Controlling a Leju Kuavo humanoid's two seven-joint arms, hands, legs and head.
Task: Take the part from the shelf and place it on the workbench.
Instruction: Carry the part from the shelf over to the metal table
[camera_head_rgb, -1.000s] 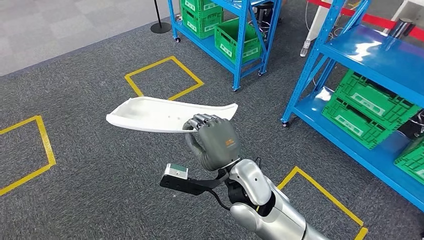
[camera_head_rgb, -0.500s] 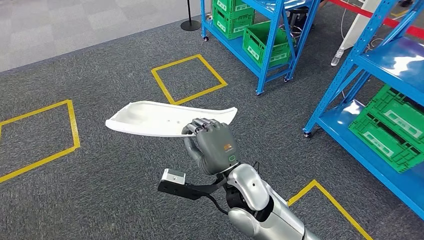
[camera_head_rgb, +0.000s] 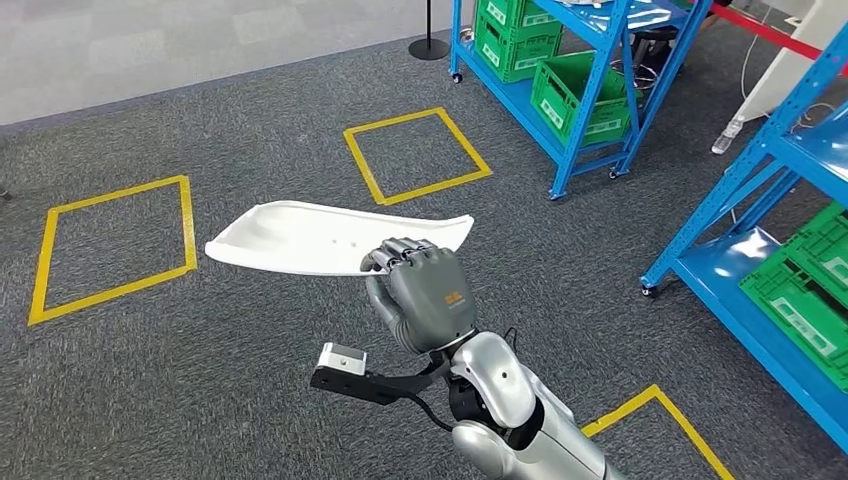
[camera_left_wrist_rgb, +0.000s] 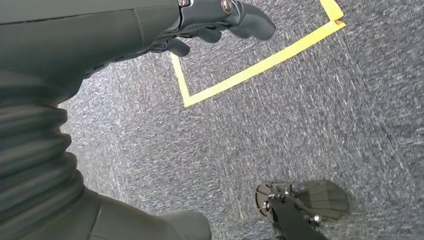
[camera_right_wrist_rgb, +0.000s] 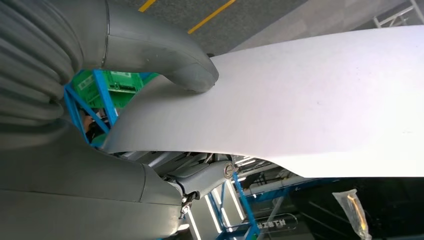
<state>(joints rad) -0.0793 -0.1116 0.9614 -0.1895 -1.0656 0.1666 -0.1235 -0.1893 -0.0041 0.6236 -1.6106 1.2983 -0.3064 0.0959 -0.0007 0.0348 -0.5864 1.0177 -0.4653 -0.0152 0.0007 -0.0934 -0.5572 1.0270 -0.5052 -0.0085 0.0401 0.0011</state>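
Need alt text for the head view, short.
The right hand holds a long white curved part by its edge above grey carpet marked with yellow tape squares. Blue shelves with green crates stand behind and to the right.

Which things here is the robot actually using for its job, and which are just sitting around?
For the job:
- white part, long and curved
- right hand, holding the part by its edge

Just around:
- blue shelves
- green crates on the shelves
- yellow tape squares on the grey carpet
- left hand, holding nothing
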